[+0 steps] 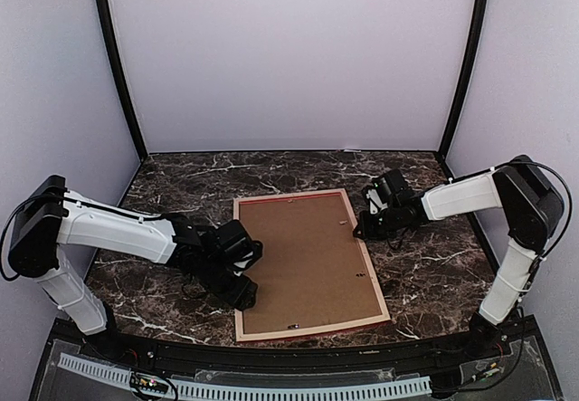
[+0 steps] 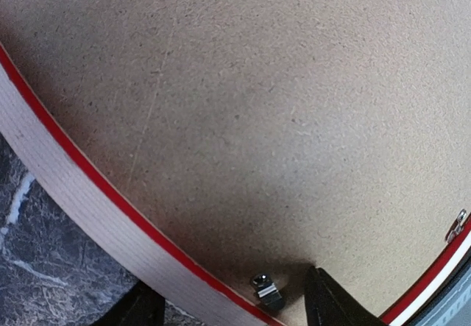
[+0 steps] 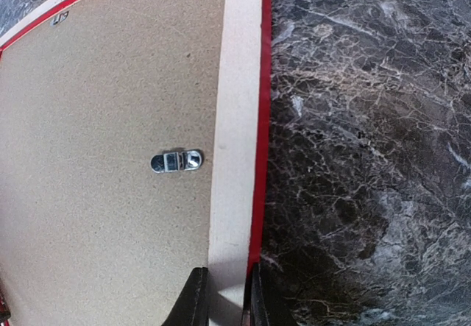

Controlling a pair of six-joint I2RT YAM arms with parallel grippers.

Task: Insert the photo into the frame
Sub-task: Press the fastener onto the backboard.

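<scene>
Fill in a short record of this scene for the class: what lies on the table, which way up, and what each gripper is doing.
surface: dark marble table
frame: lying flat, pale back upward, red edge showing
backing board: plain brown, fills the frame
metal clip: on the board beside the right rail
left gripper: open, fingers astride the left rail
right gripper: closed on the right rail
photo: not in view
</scene>
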